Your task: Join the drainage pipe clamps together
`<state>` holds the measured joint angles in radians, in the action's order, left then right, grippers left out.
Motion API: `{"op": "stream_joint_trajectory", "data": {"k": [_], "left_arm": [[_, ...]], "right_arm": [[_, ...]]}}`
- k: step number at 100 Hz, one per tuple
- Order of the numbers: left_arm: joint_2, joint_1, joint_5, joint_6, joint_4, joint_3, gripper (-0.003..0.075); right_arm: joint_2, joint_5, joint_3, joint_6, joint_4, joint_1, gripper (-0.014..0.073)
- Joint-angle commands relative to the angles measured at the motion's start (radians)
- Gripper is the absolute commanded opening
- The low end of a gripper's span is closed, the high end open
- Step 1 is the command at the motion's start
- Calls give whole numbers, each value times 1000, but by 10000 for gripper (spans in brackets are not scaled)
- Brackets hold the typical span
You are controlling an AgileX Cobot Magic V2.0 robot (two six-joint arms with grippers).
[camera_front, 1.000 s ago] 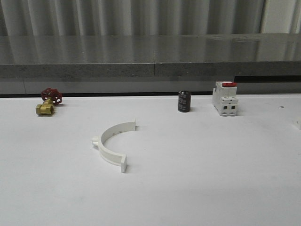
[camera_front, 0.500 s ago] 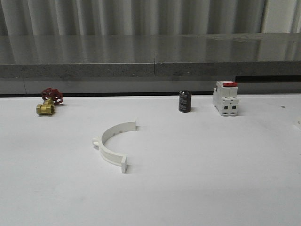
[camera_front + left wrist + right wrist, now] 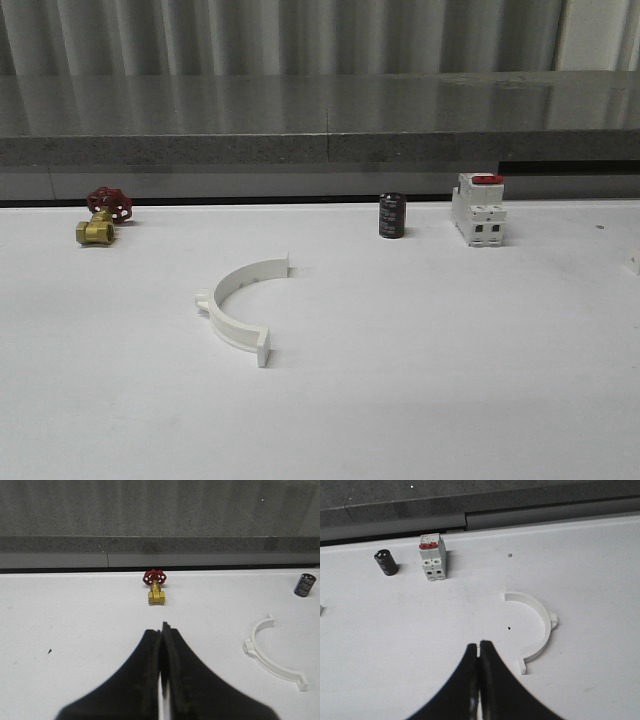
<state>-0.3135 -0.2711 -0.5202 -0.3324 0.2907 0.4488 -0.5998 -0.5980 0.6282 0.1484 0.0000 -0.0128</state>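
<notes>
Since nothing on the table (image 3: 450, 380) has shifted over the last second, the joining is judged not yet begun. The left fingers (image 3: 142, 680) and right fingers (image 3: 495, 690) are pressed shut, empty. One clamp half (image 3: 238, 305) lies flat left of centre, its open side turned rightward and its chord running near-to-far. The other half (image 3: 535, 625) lies flat, well apart.

Closed right gripper (image 3: 479, 652) fingers well above white half-ring clamp (image 3: 540, 625).
</notes>
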Motion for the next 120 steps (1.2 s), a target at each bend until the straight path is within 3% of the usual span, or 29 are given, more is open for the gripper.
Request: {"op": "stream_joint_trajectory", "data": {"k": [1,13,20,37,44,54,73,93,120], "left_arm": [[-9,4,67,-1,8,26,-21],[-9,4,67,-1,8,26,-21],[-9,4,67,-1,8,26,-21],[-9,4,67,-1,8,26,-21],[-9,4,67,-1,8,26,-21],[-9,4,67,-1,8,26,-21],[-9,4,67,-1,8,26,-21],[-9,4,67,-1,8,26,-21],[-9,4,67,-1,8,26,-21]], "right_arm": [[-77,51,75,-12,0,6,-67],[-130,56,80,-12,0,6,-49],[-150,37,79,-12,0,6,29],[-158,18,79,-11,16,6,408],[-158,19,79,-11,25,6,505],[-172,6,93,-11,42,6,511],[-345,-161,274,-29,35,7,511],[-536,-169,420,-100,35,8,511],[-771,-190,515,-233,86,138,511]]}}
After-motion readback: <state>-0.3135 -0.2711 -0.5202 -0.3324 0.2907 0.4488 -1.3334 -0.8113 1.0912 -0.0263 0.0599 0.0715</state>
